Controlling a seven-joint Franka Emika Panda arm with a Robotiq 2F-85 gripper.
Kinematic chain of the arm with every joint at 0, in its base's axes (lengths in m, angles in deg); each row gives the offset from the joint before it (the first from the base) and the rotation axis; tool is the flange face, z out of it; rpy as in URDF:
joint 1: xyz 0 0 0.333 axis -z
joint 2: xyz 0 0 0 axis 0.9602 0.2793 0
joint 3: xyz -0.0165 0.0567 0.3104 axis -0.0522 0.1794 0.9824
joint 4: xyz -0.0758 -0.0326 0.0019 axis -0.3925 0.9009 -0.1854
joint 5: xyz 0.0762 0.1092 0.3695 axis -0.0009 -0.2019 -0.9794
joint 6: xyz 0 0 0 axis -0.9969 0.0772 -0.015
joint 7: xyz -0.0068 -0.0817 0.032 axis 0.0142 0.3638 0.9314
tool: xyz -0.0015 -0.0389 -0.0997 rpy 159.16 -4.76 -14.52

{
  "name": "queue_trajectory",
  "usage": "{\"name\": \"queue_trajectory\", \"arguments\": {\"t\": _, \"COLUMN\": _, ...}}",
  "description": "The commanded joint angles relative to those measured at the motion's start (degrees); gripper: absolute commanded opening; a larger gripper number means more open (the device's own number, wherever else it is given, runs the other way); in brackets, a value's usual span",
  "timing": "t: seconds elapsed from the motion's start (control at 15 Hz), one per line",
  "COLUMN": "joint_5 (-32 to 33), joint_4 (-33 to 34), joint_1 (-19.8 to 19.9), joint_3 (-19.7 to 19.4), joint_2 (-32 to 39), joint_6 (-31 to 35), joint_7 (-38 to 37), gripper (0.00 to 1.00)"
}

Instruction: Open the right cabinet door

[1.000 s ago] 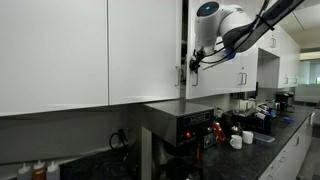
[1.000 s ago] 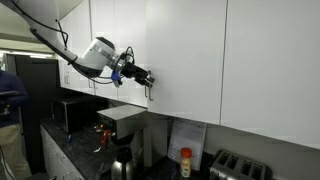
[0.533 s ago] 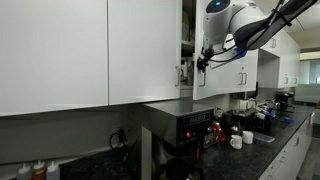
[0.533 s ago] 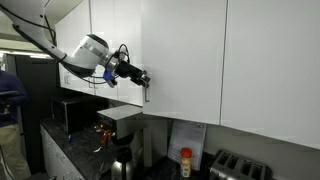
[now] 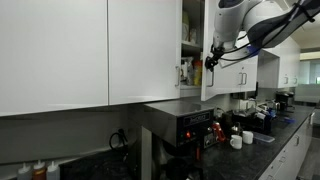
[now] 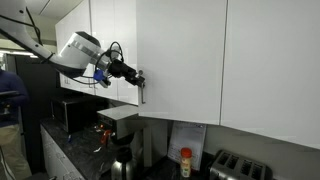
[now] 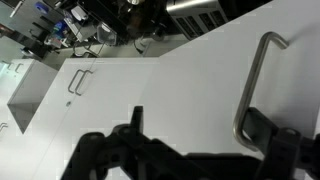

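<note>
The right cabinet door (image 5: 207,30) stands partly open and shows the shelf inside. It is the tall white panel in an exterior view (image 6: 185,55) and fills the right part of the wrist view (image 7: 170,70). Its slim silver bar handle (image 7: 252,85) runs low along the free edge (image 6: 141,92). My gripper (image 5: 211,62) is at that handle in both exterior views (image 6: 136,78). In the wrist view the gripper (image 7: 195,125) has its fingers spread wide. The handle's lower end lies just inside one finger, and the other finger is well clear of it.
The wider white door (image 5: 145,50) beside it is closed. Bottles and jars (image 5: 188,70) stand inside the opened cabinet. A black machine (image 5: 180,125) stands on the counter below, also seen from the side (image 6: 120,125). A toaster (image 6: 240,168) and a person (image 6: 10,95) are nearby.
The door has swung further open and the gap showing the cabinet's inside has widened. The gripper and arm have moved outward with the handle.
</note>
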Motion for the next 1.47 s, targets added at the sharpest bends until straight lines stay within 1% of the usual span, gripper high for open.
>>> {"name": "queue_trajectory", "arguments": {"t": 0.0, "joint_5": -1.42, "joint_4": -4.62, "joint_1": 0.62, "joint_3": -3.00, "joint_2": -6.57, "joint_6": -0.42, "joint_7": 2.60, "gripper": 1.00}}
{"name": "queue_trajectory", "arguments": {"t": 0.2, "joint_5": -3.61, "joint_4": -7.53, "joint_1": 0.42, "joint_3": -5.46, "joint_2": -10.97, "joint_6": 3.03, "joint_7": 6.13, "gripper": 1.00}}
{"name": "queue_trajectory", "arguments": {"t": 0.33, "joint_5": -4.97, "joint_4": -9.29, "joint_1": 0.96, "joint_3": -6.75, "joint_2": -13.75, "joint_6": 4.47, "joint_7": 8.68, "gripper": 1.00}}
{"name": "queue_trajectory", "arguments": {"t": 0.67, "joint_5": -8.43, "joint_4": -12.28, "joint_1": 2.47, "joint_3": -9.09, "joint_2": -19.44, "joint_6": 4.75, "joint_7": 14.67, "gripper": 1.00}}
{"name": "queue_trajectory", "arguments": {"t": 0.93, "joint_5": -10.61, "joint_4": -13.57, "joint_1": 4.09, "joint_3": -9.91, "joint_2": -22.54, "joint_6": 4.28, "joint_7": 18.21, "gripper": 1.00}}
{"name": "queue_trajectory", "arguments": {"t": 1.27, "joint_5": -12.71, "joint_4": -14.48, "joint_1": 6.63, "joint_3": -9.45, "joint_2": -25.26, "joint_6": 3.52, "joint_7": 20.67, "gripper": 1.00}}
{"name": "queue_trajectory", "arguments": {"t": 1.4, "joint_5": -15.95, "joint_4": -14.40, "joint_1": 6.09, "joint_3": -10.59, "joint_2": -25.98, "joint_6": 2.98, "joint_7": 23.70, "gripper": 1.00}}
